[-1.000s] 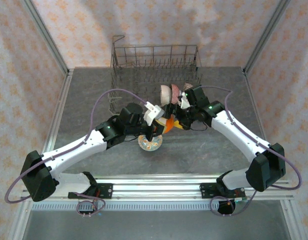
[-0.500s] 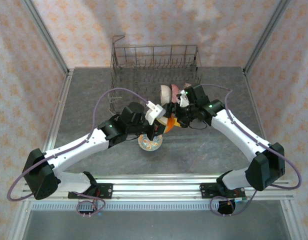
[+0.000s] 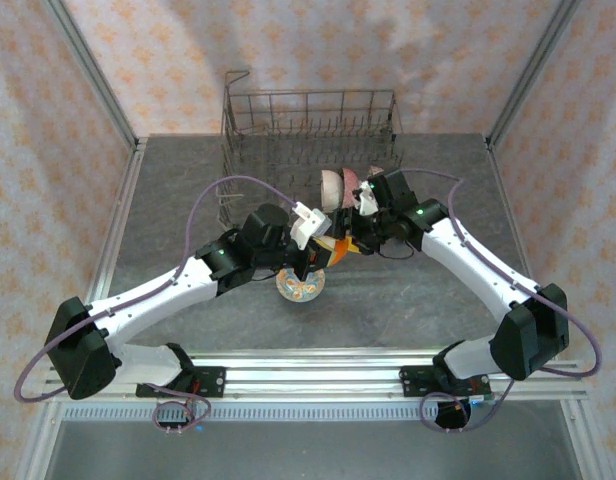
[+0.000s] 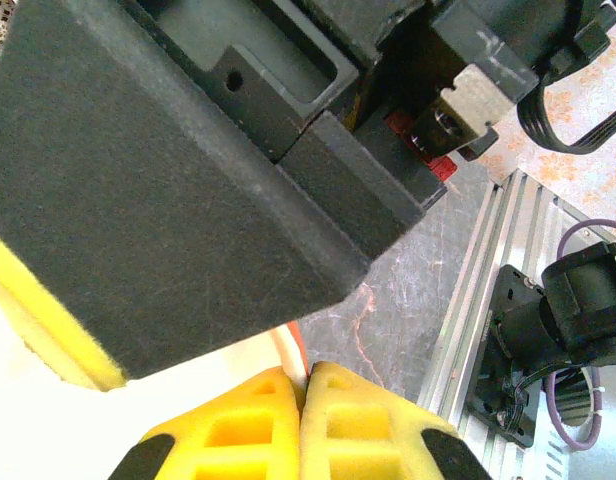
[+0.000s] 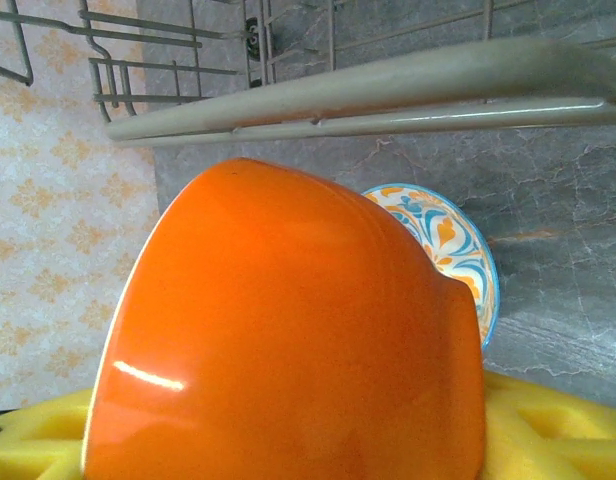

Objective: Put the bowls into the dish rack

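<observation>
Near edge of the worktop (image 3: 188,180): a metal rail (image 3: 308,375) is seen, with both arm bases bolted on it. Past it, around mid-worktop, the patterned bowl (image 3: 300,288) is set upright on the bare surface, empty. Just above and behind it, the orange bowl (image 3: 338,250) is held off the worktop, tilted, between the two grippers, which are crowded face to face. Left gripper (image 3: 322,250): its yellow pads (image 4: 238,425) are seen pressed together, with a thin orange rim pinched in the seam, so it is taken as clamped on the orange bowl. Right gripper (image 3: 356,238): its yellow pads (image 5: 553,430) are seen either side of the bowl's outer wall, but whether they are pressing cannot be told. A black housing (image 4: 188,200) sits tight against the left pads, blocking the space around the bowl. From the right wrist, the patterned bowl is seen below the orange one, with the rack's lower wires just beyond. Far side of the worktop: the dish rack (image 3: 308,95) is placed against the far edge, loop handle (image 3: 235,75) at its far left corner. In its near right part, a cream-pink bowl (image 3: 331,187) and a pink-red bowl (image 3: 352,181) are stood on edge; anything behind them is masked by the right wrist. The left arm's purple cable (image 3: 213,195) is looped over the rack's near left corner.
</observation>
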{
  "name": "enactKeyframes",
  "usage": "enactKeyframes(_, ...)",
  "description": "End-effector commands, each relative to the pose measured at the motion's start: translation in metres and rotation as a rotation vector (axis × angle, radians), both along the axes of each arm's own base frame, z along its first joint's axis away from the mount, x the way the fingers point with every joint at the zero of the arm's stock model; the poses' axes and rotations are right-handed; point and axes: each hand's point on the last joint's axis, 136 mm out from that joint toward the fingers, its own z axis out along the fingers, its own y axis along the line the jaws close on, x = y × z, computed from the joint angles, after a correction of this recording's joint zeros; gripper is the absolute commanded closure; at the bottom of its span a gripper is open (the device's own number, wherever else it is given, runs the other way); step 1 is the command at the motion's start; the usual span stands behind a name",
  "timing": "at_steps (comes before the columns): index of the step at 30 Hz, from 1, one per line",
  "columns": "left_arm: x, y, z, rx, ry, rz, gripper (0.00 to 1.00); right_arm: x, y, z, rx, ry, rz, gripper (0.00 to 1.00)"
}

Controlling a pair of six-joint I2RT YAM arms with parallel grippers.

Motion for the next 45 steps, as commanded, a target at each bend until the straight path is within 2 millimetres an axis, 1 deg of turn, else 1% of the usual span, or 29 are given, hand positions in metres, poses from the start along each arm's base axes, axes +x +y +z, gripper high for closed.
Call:
enactKeyframes(1,0.011,-0.003,0.023,-0.036,-0.078,0.014,1.0,-0.002,0.006,0.017,0.025,-0.028,0.028,0.37)
enactKeyframes(4,0.012,-0.001,0.021,-0.025,-0.074,0.021,1.0,0.0,0.006,0.02,0.024,-0.041,0.03,0.4)
enactKeyframes(8,0.015,0.001,0.023,-0.015,-0.081,0.037,1.0,0.002,0.005,0.026,0.013,-0.064,0.029,0.43)
enactKeyframes(9,0.017,0.001,0.024,-0.013,-0.086,0.046,0.97,0.003,0.003,0.027,0.003,-0.07,0.026,0.43)
enactKeyframes(10,0.018,0.002,0.026,-0.015,-0.092,0.055,0.92,0.004,0.002,0.028,-0.006,-0.076,0.024,0.44)
enactKeyframes(14,0.021,0.008,0.04,-0.048,-0.13,0.096,0.6,0.008,-0.004,0.035,-0.059,-0.115,0.025,0.44)
enactKeyframes(16,0.022,0.012,0.048,-0.061,-0.15,0.117,0.5,0.012,-0.005,0.041,-0.077,-0.133,0.022,0.45)
enactKeyframes(19,0.023,0.017,0.059,-0.074,-0.175,0.14,0.43,0.02,-0.003,0.054,-0.076,-0.168,0.024,0.45)
enactKeyframes(22,0.024,0.025,0.07,-0.086,-0.201,0.176,0.39,0.032,-0.001,0.064,-0.09,-0.207,0.012,0.45)
enactKeyframes(25,0.033,0.037,0.072,-0.087,-0.208,0.241,0.32,0.047,-0.003,0.068,-0.141,-0.248,0.0,0.45)
enactKeyframes(28,0.043,0.049,0.072,-0.08,-0.198,0.283,0.31,0.067,-0.005,0.072,-0.209,-0.288,-0.018,0.45)
enactKeyframes(31,0.054,0.062,0.073,-0.068,-0.198,0.33,0.3,0.088,-0.004,0.081,-0.248,-0.333,-0.04,0.45)
enactKeyframes(34,0.069,0.081,0.071,-0.038,-0.187,0.417,0.29,0.113,-0.006,0.09,-0.31,-0.388,-0.088,0.45)
enactKeyframes(36,0.081,0.096,0.065,-0.004,-0.166,0.484,0.28,0.129,-0.008,0.094,-0.354,-0.42,-0.111,0.45)
enactKeyframes(39,0.094,0.114,0.057,0.03,-0.129,0.55,0.28,0.149,-0.006,0.094,-0.412,-0.454,-0.119,0.45)
enactKeyframes(43,0.11,0.131,0.049,0.024,-0.073,0.615,0.28,0.167,0.001,0.094,-0.495,-0.487,-0.101,0.45)
enactKeyframes(45,0.116,0.137,0.046,0.022,-0.05,0.632,0.29,0.175,0.004,0.092,-0.542,-0.505,-0.097,0.45)
